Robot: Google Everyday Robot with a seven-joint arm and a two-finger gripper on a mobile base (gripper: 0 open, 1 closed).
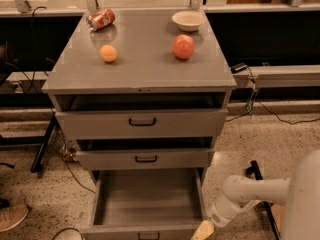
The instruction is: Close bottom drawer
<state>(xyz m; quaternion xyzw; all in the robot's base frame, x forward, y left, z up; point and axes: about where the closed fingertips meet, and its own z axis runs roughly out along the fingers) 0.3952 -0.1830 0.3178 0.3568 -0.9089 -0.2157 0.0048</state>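
The bottom drawer [146, 198] of the grey cabinet [140, 69] is pulled far out, a long empty grey tray. Its shallow front with a small black handle [149, 235] sits at the bottom edge of the view. The middle drawer [145, 159] and the top drawer [142, 122] stand slightly out. My gripper [203, 230] is at the bottom, just right of the bottom drawer's front right corner, on the end of my white arm [250, 194]. Its white body and yellowish tip show.
On the cabinet top lie a red can [101, 19] on its side, an orange [108, 53], a red apple [183, 46] and a white bowl [187, 20]. Cables [260, 106] run on the floor at right. A black stand leg [42, 144] and a shoe [12, 216] are at left.
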